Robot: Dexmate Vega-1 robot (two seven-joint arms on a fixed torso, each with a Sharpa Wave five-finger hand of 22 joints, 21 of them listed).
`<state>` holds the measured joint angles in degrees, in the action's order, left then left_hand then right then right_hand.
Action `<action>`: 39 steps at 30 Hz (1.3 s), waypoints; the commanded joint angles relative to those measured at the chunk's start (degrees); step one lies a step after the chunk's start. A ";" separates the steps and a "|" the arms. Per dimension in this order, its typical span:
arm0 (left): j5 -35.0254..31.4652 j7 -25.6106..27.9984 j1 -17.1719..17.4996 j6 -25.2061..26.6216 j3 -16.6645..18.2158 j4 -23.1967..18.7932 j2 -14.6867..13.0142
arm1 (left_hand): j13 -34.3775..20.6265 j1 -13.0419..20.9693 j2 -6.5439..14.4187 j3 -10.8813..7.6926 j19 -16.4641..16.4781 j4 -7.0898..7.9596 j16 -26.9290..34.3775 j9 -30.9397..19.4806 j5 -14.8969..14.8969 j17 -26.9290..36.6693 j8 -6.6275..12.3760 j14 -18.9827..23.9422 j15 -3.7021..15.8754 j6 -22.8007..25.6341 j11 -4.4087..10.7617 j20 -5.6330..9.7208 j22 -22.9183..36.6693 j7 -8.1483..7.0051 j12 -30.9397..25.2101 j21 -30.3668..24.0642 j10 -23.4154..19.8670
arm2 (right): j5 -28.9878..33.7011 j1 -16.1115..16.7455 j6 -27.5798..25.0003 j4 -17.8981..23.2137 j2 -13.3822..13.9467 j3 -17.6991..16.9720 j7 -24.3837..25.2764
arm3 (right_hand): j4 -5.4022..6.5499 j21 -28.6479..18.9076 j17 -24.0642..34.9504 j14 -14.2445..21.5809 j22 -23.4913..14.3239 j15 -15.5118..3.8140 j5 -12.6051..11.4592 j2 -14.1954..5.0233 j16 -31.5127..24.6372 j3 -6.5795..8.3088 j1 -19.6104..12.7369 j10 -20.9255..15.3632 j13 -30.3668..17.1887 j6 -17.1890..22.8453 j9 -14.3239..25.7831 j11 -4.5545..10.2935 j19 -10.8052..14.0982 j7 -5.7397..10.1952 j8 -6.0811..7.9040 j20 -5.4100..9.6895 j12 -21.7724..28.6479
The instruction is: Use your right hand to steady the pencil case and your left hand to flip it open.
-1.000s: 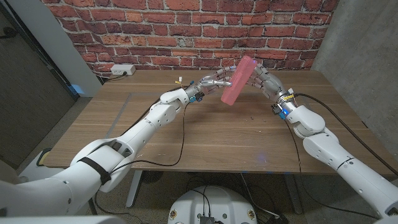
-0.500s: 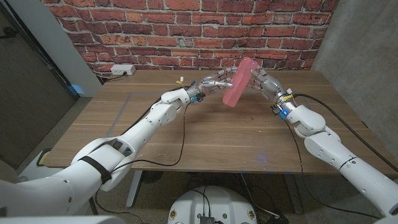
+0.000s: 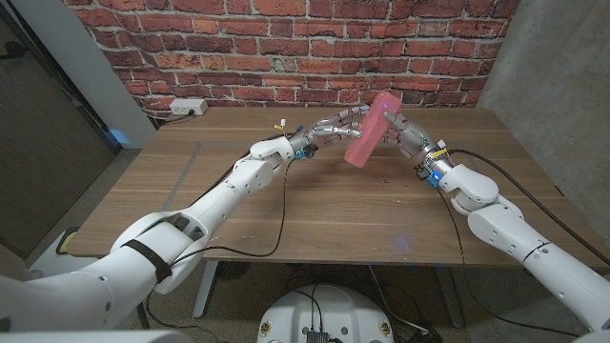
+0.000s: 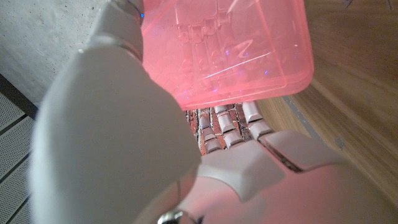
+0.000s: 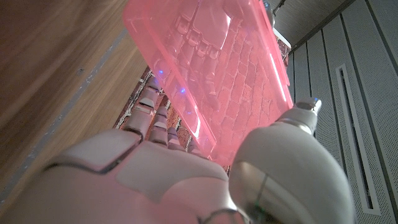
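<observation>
A translucent pink pencil case (image 3: 370,129) is held tilted in the air above the far middle of the wooden table (image 3: 324,205), its top leaning right. My left hand (image 3: 335,125) grips it from the left side, and my right hand (image 3: 401,128) is open around its right side. The left wrist view shows the case (image 4: 236,43) between my left hand's (image 4: 124,143) thumb and its fingers, which show through the plastic. In the right wrist view the case (image 5: 217,68) lies against my right hand (image 5: 186,180), with the thumb over its edge. The lid looks closed.
A white power strip (image 3: 188,107) lies at the table's far left edge against the brick wall (image 3: 286,48). Black cables (image 3: 281,214) run along both arms across the table. A concrete pillar (image 3: 553,76) stands at the right.
My left hand and the case have shifted slightly to the right, my right hand has moved down, and the case's top has dropped a little. My left hand's grip is the same.
</observation>
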<state>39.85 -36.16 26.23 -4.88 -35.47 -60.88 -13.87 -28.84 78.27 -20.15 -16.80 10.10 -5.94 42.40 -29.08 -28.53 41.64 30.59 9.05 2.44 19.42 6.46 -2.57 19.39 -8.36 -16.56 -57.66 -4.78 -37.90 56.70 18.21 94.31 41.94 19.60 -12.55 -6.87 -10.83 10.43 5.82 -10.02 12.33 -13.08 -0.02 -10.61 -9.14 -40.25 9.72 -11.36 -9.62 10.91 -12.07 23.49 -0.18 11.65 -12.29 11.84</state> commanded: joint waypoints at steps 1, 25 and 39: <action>0.17 1.04 0.24 -0.02 0.29 -0.23 -0.16 | -0.26 23.17 23.11 -13.01 4.58 -5.50 13.87 -0.10 -0.33 8.93 0.39 2.93 5.94 1.26 0.40 8.29 5.71 0.33 -0.48 -24.64 -0.52 | -1.05 0.76 0.21 0.02 0.26 -1.03 0.14 | 0.04 -0.25 0.06 1.26 -0.08 -0.13 0.38 -0.38 -0.67 0.22 -0.66 1.85 -0.20 -12.25 0.17 -0.27 0.86 -0.07 -0.15 -0.20 0.03; -0.50 -0.90 -1.16 2.73 -0.91 -0.13 -1.30 | -0.75 23.13 23.16 -13.44 4.06 -5.49 14.57 0.39 -0.33 8.30 1.17 3.59 5.88 3.81 0.40 8.08 4.64 1.65 -0.67 -25.66 -1.03 | -2.50 -0.76 -1.59 0.75 2.08 0.26 -5.63 | 0.54 0.24 0.11 -0.22 -0.12 0.01 2.17 0.12 0.25 1.11 -2.09 -3.20 -0.12 -11.90 0.17 -0.24 -0.42 0.00 -0.29 -0.30 1.80; -0.71 0.44 -0.23 3.60 -0.89 -2.14 -2.21 | -1.08 23.03 23.31 -13.61 3.69 -5.44 15.52 0.90 -0.35 7.93 1.72 4.45 5.84 5.83 0.35 7.99 3.68 1.98 -0.91 -26.34 -1.80 | -6.48 -0.60 -2.89 0.84 1.59 -0.06 -8.08 | 0.26 -0.19 0.18 1.02 -0.35 -0.82 1.83 -1.30 -0.38 2.19 -3.40 -2.50 -0.49 -11.69 0.19 0.83 -0.44 0.38 -0.10 -0.18 1.33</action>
<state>39.43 -36.56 25.39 -1.91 -36.20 -61.86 -15.55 -29.63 78.48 -19.94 -16.80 9.58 -5.94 43.35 -28.10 -28.47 41.69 32.07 9.39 2.14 22.86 6.55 -2.05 19.42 -7.97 -17.02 -59.44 -6.33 -41.77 56.19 16.36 94.98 43.87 19.55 -18.34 -6.22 -10.53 10.43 6.58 -9.99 11.54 -11.08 -0.08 -10.82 -7.74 -42.37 5.94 -11.42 -10.36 10.93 -11.92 22.53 -0.26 10.99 -12.60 13.67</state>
